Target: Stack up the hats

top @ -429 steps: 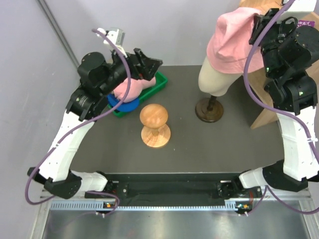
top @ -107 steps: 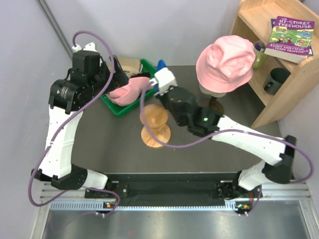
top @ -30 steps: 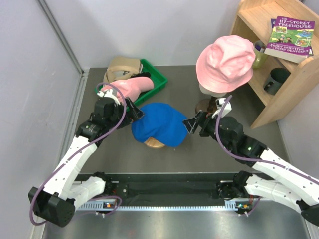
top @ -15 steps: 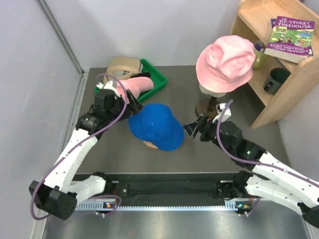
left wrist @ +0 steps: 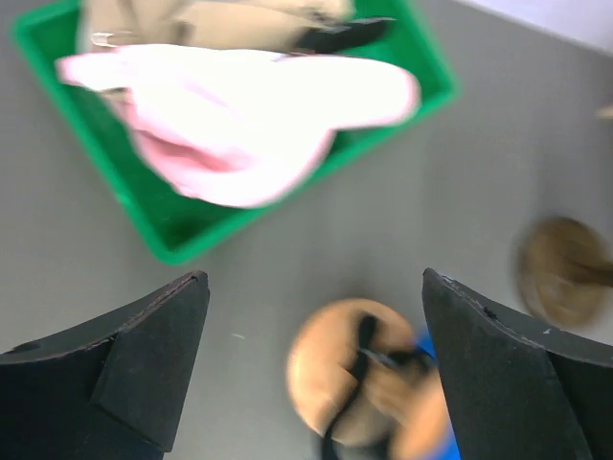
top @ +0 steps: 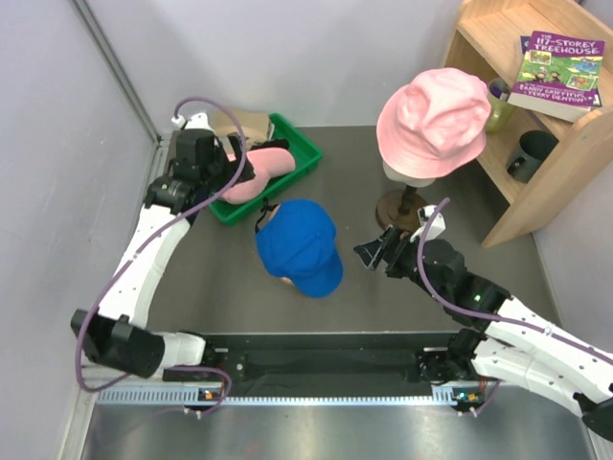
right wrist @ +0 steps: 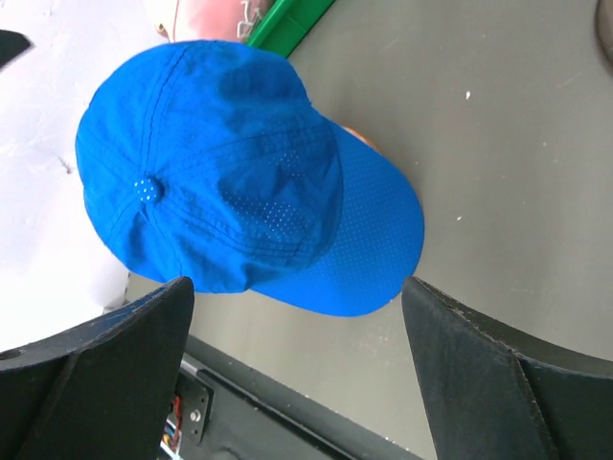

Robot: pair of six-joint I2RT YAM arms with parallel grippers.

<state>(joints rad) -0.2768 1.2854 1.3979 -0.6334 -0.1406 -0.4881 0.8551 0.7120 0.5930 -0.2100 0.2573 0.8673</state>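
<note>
Hanging the right claw point(right wrist: 297, 284) spread and empty low over the bench point(top: 220, 278), just right of the blue cap point(top: 297, 244). Covering the wooden stand point(left wrist: 326, 364) mid-bench with that cap, with peak toward the near edge. Hovering the left claw point(left wrist: 313, 283) spread and empty farther left, above the near side of the green tray point(top: 302, 144). Cradling a pink cap point(top: 263, 171) and a tan cap point(top: 244, 123) in that tray. Wearing another pink hat point(top: 436, 115) on the mannequin head point(top: 407, 171) at far right.
</note>
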